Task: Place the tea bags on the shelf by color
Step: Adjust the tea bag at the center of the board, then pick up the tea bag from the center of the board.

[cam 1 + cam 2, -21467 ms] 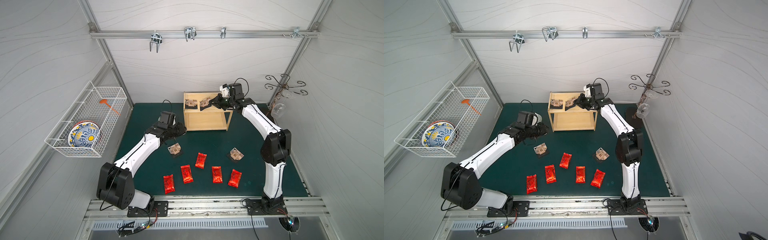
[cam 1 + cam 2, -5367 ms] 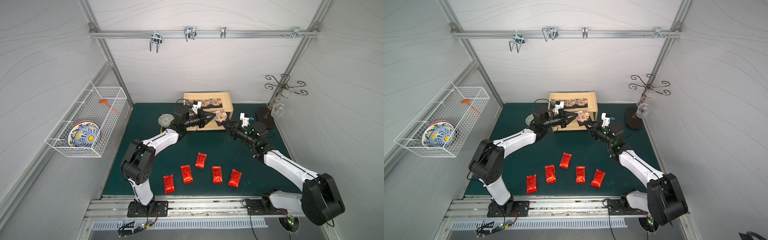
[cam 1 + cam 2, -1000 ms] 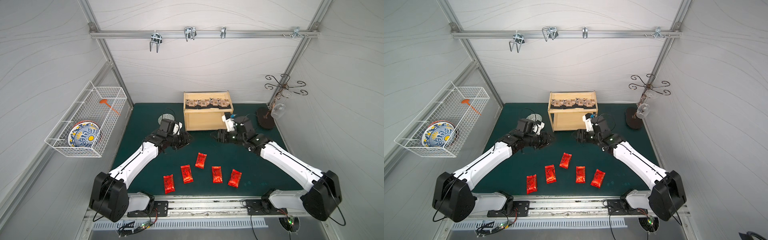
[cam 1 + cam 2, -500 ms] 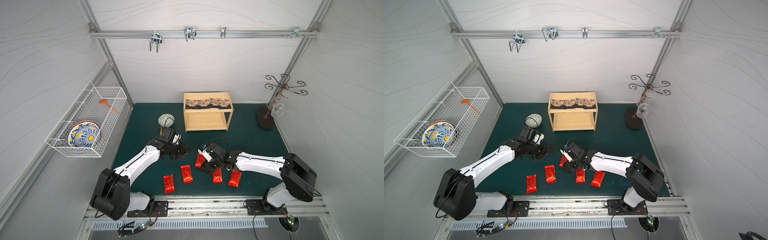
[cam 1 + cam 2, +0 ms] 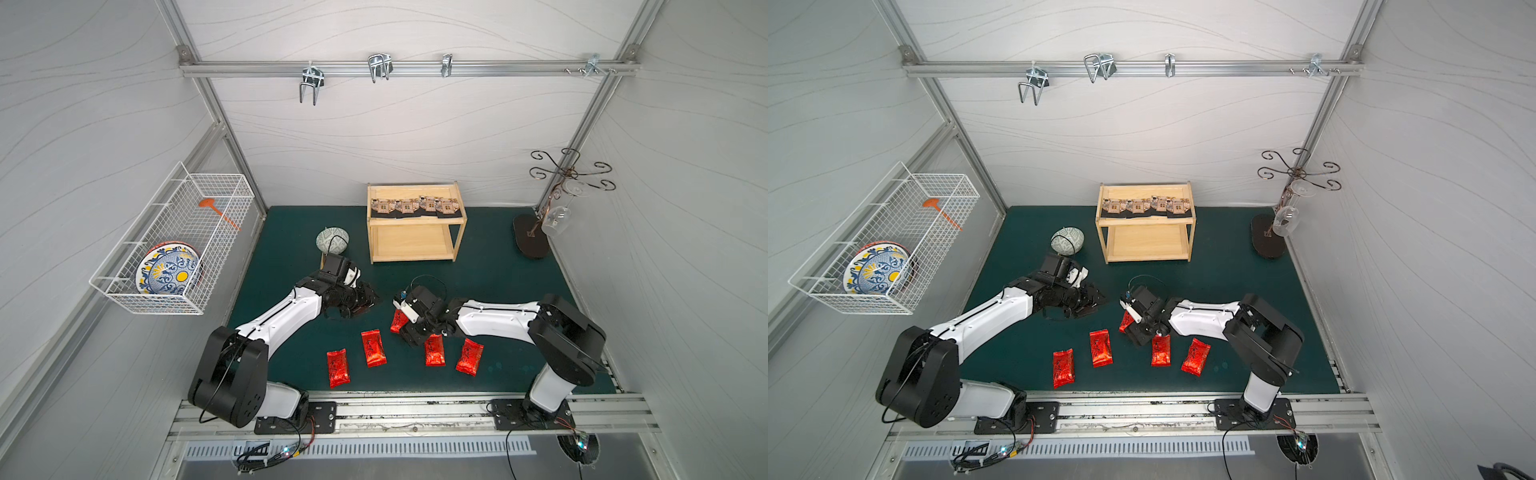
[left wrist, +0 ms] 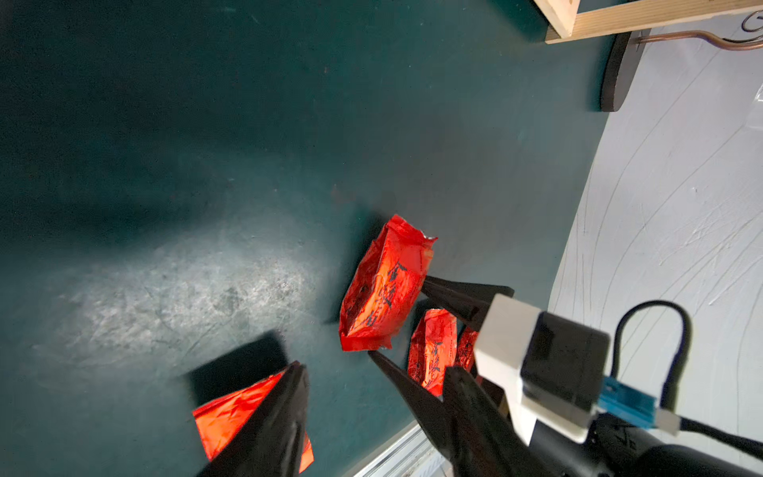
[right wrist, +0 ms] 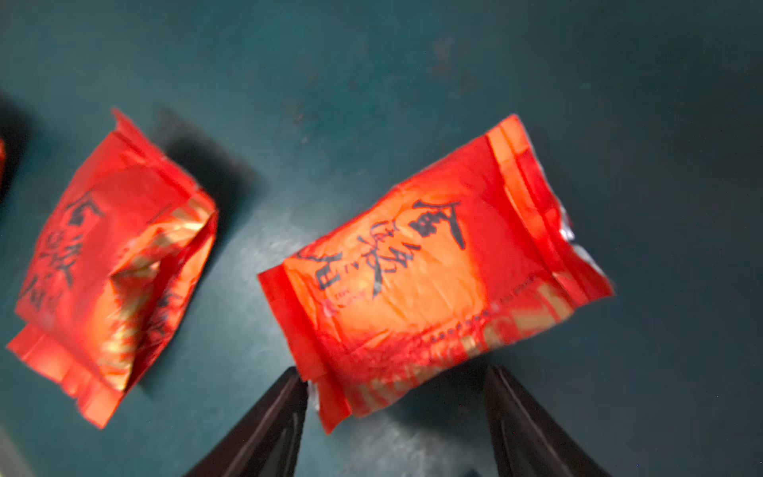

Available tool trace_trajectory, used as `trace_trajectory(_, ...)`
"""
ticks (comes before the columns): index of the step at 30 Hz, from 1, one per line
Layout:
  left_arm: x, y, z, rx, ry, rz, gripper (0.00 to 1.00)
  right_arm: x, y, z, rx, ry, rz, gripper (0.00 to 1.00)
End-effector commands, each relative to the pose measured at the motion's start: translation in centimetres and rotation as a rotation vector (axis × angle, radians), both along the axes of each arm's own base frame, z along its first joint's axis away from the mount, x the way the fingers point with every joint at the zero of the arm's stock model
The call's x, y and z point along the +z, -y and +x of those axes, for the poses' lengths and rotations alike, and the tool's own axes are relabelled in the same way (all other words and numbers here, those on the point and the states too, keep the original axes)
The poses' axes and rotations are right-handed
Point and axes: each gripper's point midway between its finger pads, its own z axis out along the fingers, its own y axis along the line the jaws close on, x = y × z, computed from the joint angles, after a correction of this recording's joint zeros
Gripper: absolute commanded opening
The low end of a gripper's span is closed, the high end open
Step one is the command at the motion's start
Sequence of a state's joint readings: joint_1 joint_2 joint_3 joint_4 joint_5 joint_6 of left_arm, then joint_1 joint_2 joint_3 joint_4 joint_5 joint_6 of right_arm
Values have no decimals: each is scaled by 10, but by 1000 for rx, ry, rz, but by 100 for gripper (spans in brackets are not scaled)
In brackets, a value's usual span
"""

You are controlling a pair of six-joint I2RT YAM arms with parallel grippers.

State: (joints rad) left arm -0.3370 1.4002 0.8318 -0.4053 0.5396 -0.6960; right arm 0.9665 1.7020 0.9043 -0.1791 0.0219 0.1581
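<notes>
Four beige tea bags [image 5: 415, 205] share the shelf [image 5: 409, 241] top, colour-sorted; five red bags [image 5: 372, 348] lie on the mat [image 5: 498, 257]. Right gripper [image 7: 394, 371] straddles one, jaws apart, pre-grasp; left gripper [image 6: 334, 358] spread, empty.

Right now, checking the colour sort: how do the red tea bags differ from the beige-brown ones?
The four beige-brown tea bags sit in a row on the shelf, top tier; the five red tea bags lie scattered on the green mat. Beige-brown ones are squarish with black edges; red ones are oblong, glossy foil. Both are small packets.
</notes>
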Motion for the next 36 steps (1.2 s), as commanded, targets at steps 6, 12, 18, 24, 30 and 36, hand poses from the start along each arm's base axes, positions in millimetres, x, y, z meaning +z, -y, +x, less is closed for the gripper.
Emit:
trace_trajectory(6, -4, 5, 10, 13, 1, -46, 57, 11, 12, 37, -83, 1, 65, 70)
trace_trajectory(12, -14, 7, 15, 27, -22, -47, 57, 15, 23, 52, -149, -21, 108, 69)
trace_trajectory(18, -15, 8, 31, 54, -9, -30, 57, 44, 19, 59, -174, -28, 243, 63)
trace_trajectory(24, -22, 7, 54, 79, -7, 16, 55, 60, -7, 52, -134, -43, 398, 40)
trace_trajectory(30, -32, 20, 70, 65, -3, -17, 53, 44, -18, 49, -122, -99, 419, 21)
trace_trajectory(36, -42, 36, 73, 26, -6, -38, 51, 27, -14, 45, -140, -135, 402, 19)
